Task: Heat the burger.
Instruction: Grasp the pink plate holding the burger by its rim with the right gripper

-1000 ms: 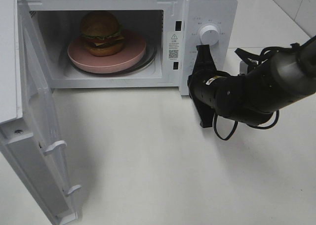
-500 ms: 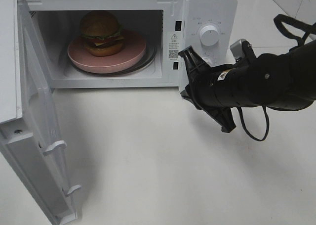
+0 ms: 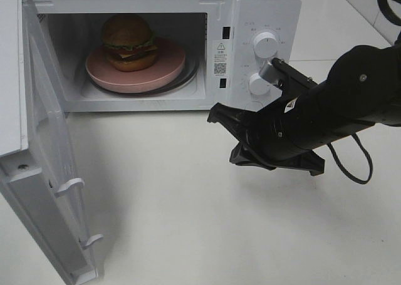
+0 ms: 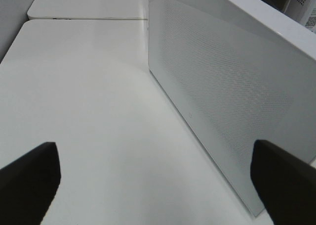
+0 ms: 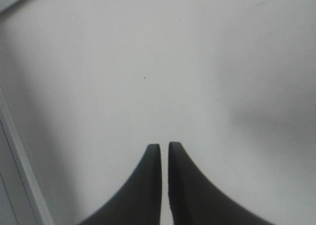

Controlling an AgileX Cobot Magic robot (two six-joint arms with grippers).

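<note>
The burger (image 3: 128, 42) stands on a round pink plate (image 3: 169, 67) inside the white microwave (image 3: 263, 9), whose door (image 3: 44, 172) hangs wide open at the left. In front of the microwave's control panel, my right gripper (image 3: 216, 114) hovers low over the table, pointing left, well apart from the burger. Its fingers are shut with nothing between them, and the right wrist view shows the gripper (image 5: 164, 146) over bare table. My left gripper (image 4: 153, 151) stands wide open and empty beside a white dotted microwave panel (image 4: 222, 81). The left arm does not show in the exterior view.
Two white knobs (image 3: 264, 45) sit on the microwave's right panel, just behind my right arm. The open door juts toward the table's front left. A white tabletop (image 3: 188, 222) stretches in front of the microwave.
My right arm has swung away from the knob panel, down and to the left, and now lies low in front of the microwave. Its fingers stay shut. The burger and door have not moved.
</note>
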